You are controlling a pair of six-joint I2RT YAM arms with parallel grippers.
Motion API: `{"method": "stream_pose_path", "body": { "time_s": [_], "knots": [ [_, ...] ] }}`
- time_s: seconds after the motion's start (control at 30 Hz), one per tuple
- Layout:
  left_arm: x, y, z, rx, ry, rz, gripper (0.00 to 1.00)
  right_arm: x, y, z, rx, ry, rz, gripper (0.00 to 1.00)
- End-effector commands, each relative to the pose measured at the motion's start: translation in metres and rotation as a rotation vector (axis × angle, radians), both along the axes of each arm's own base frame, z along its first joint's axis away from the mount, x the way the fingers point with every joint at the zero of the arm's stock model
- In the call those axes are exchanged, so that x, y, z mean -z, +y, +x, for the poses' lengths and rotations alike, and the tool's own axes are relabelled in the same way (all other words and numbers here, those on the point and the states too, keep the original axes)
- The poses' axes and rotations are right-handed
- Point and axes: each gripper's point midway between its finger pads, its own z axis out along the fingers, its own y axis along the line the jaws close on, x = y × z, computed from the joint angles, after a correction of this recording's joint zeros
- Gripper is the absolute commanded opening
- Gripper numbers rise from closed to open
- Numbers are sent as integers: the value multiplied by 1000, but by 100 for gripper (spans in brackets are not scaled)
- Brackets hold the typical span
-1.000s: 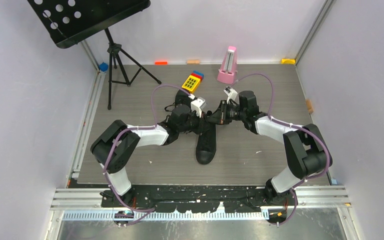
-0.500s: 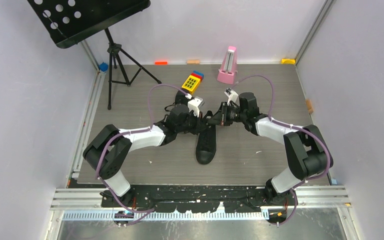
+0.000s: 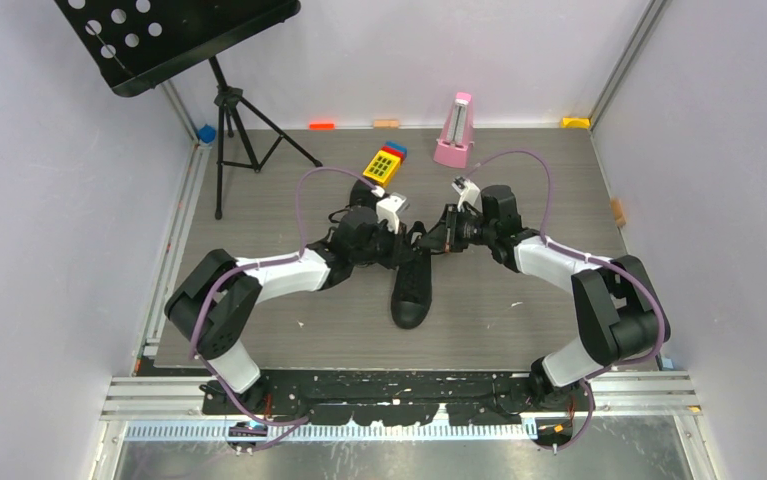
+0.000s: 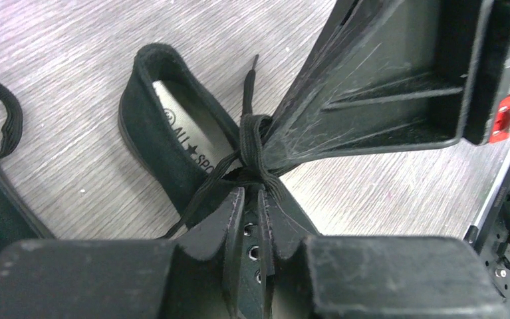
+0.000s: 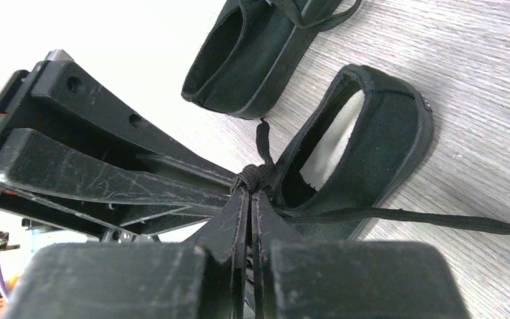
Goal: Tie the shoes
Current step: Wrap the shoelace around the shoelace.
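Observation:
One black shoe (image 3: pixel 412 292) lies mid-table, its heel opening (image 4: pixel 165 126) toward both grippers. Its laces are bunched into a knot (image 4: pixel 255 143) over the tongue. My left gripper (image 4: pixel 252 191) is slightly open just below that knot, with a thin slit between its jaws showing the eyelets. My right gripper (image 5: pixel 249 193) faces it tip to tip, shut on the lace at the knot (image 5: pixel 255 176). A free lace end (image 5: pixel 425 219) trails across the shoe's side. The second shoe (image 5: pixel 258 53) lies just beyond, largely hidden by the left arm in the top view.
A black music stand (image 3: pixel 174 35) on a tripod (image 3: pixel 231 130) stands at the back left. A yellow keypad toy (image 3: pixel 384 163) and a pink metronome (image 3: pixel 456 130) sit behind the shoes. Small coloured blocks line the back edge, and walls close in both sides.
The left arm's elbow has swung out to the left and the right wrist has shifted slightly right. Both grippers stay tip to tip at the knot.

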Motion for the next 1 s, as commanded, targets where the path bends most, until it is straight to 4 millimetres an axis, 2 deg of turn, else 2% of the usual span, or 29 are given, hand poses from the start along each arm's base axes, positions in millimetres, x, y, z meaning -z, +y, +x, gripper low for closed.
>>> {"method": "stream_pose_path", "body": {
  "time_s": [0.0,0.27,0.5,0.67,0.97],
  "knots": [
    [-30,-19,7,56,-56,-74,15,-17,0,3,-4,-60,18,0],
    [-23,-27,7,87,-28,-72,15,-18,2,4,-8,-58,30,0],
    [-15,-22,10,61,-24,-40,16,-17,2,5,-5,-56,29,0],
    [-11,-14,11,26,-28,-19,10,-16,1,5,-3,-54,29,0],
    [-7,-18,8,51,-8,-22,4,-17,2,6,-2,-51,34,0]
  ]
}}
